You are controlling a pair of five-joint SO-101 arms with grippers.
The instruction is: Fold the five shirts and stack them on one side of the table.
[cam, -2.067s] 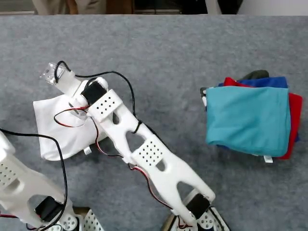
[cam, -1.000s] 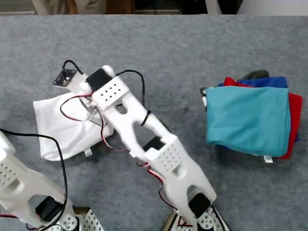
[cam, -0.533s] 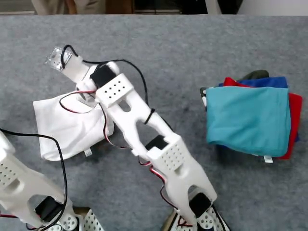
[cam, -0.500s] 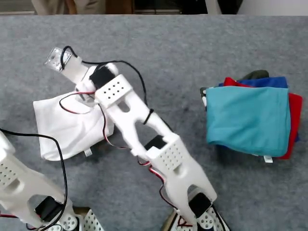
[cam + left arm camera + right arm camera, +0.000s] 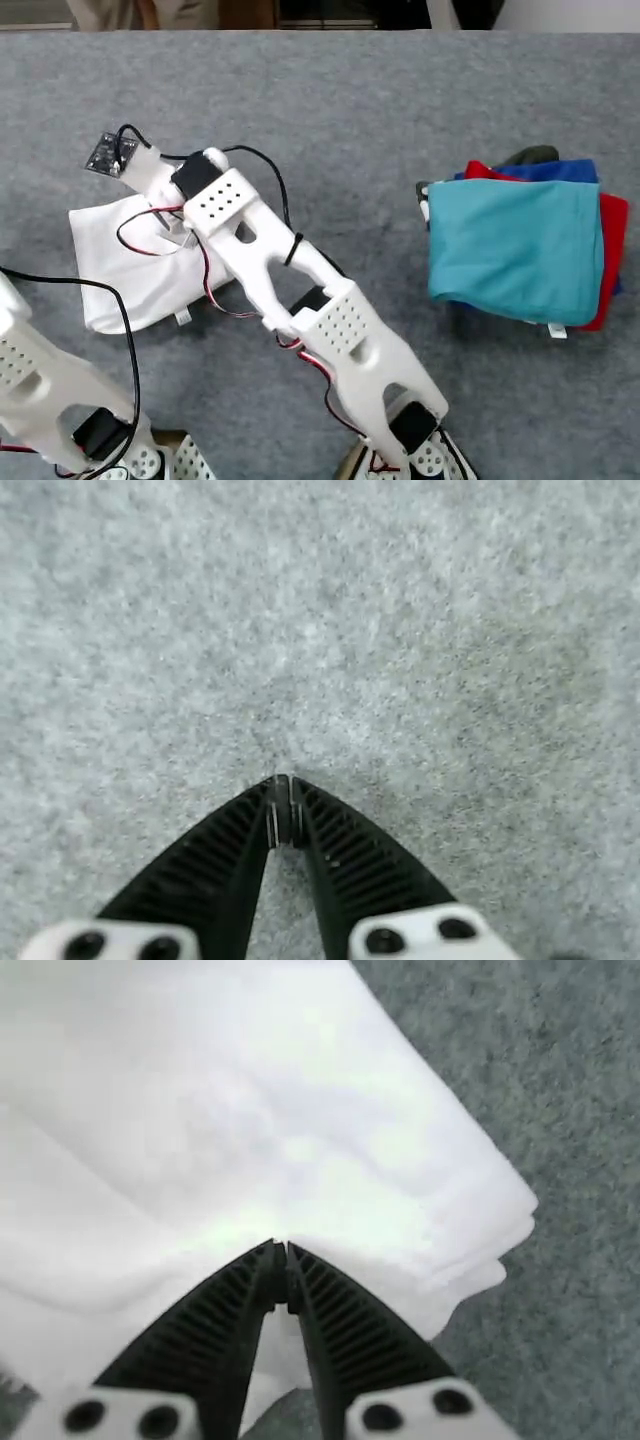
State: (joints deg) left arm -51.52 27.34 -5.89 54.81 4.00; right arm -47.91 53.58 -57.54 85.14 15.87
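White shirt (image 5: pixel 130 265) is folded and lying flat at the left of the counter (image 5: pixel 350 100). It's well apart from the stack (image 5: pixel 515 250) on the right, which has teal on top. So this looks like the last one to carry over.

My right end effector (image 5: pixel 280 1250) sits right over the white cloth, clenched, tips touching. I can't tell if any fabric is nipped between them. That's the first worry: if I've only got the top layer, or nothing, a lift will peel the fold open or come up empty.

The layered edges at the near corner (image 5: pixel 480 1250) look loose and stepped. If I pull from the middle, they could fan out and I'd have to fold again.

The counter's surface looks grippy too. If I drag rather than lift, the bottom layer may hang back and bunch.

My red wire (image 5: pixel 140 230) drapes over the shirt, so it could snag as I swing across.

My left end effector (image 5: pixel 281 780) is clenched on nothing over bare counter, so there's no second grip to steady the bundle.

Last risk is the drop. Come in low or off-centre and I could shove the stack askew.
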